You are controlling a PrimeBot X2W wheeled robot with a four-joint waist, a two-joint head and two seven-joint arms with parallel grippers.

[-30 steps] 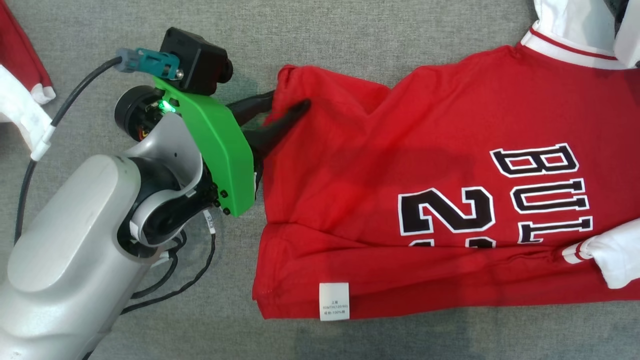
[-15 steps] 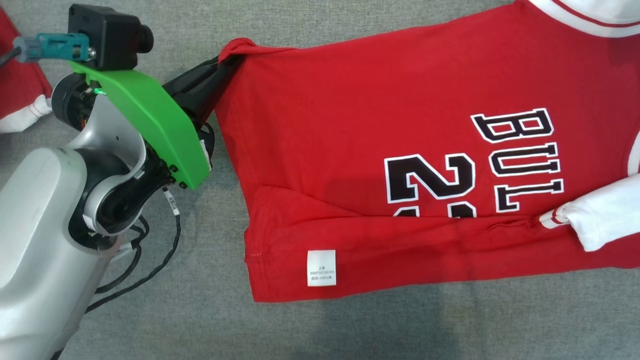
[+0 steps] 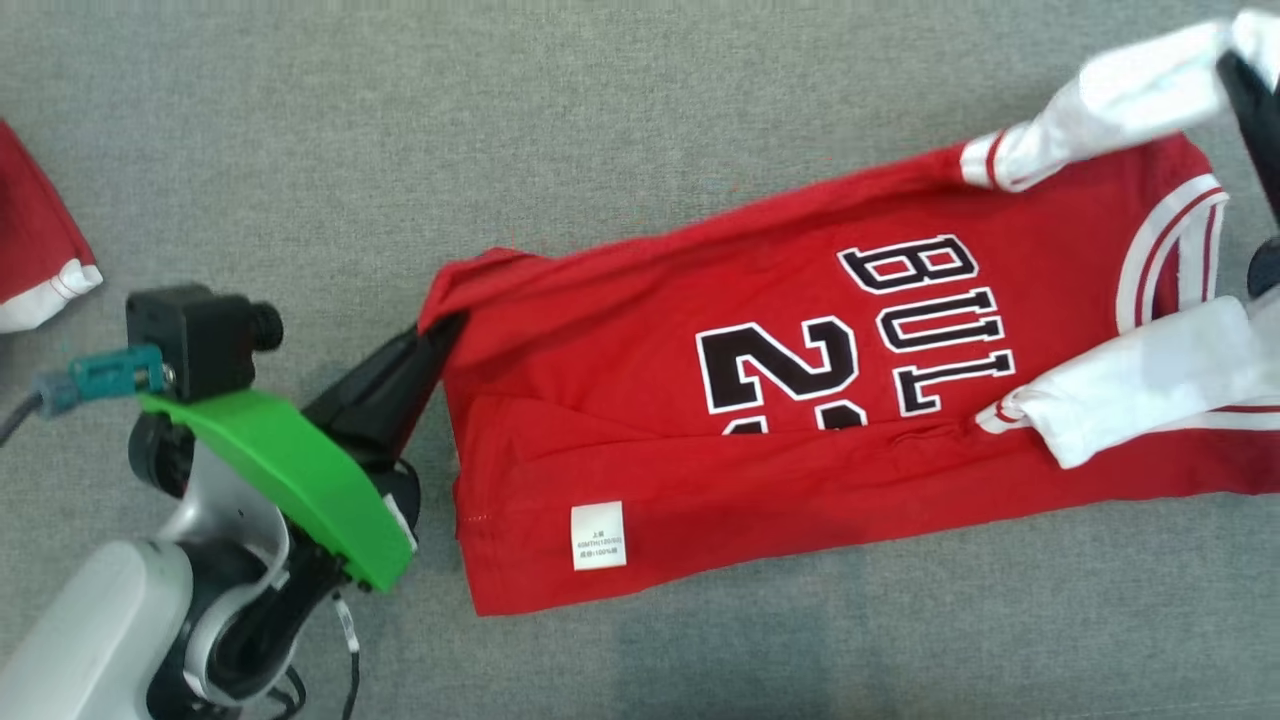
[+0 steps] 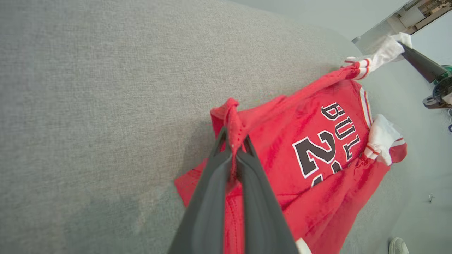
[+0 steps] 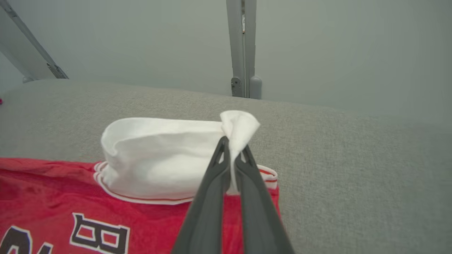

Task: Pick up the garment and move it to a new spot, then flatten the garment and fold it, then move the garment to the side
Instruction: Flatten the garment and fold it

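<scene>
A red jersey [image 3: 700, 420] with black lettering and white sleeves lies stretched across the grey cloth surface, folded lengthwise with a white label near its hem. My left gripper [image 3: 435, 335] is shut on the hem's far corner [image 4: 231, 116], which bunches between the dark fingers [image 4: 215, 183]. My right gripper [image 5: 231, 151] is shut on the tip of a white sleeve [image 5: 159, 155], lifted at the upper right of the head view [image 3: 1110, 95]. The second white sleeve [image 3: 1130, 385] rests on the jersey's front.
Another red and white garment [image 3: 35, 260] lies at the left edge of the head view. A grey wall with a metal post [image 5: 242, 46] rises behind the surface. A person's shoe [image 4: 399, 245] stands on the floor beyond the surface's edge.
The head camera has pulled back, so the whole jersey shows smaller. The left gripper closed on the hem corner and keeps it; the garment is drawn out longer, and the far white sleeve is now lifted.
</scene>
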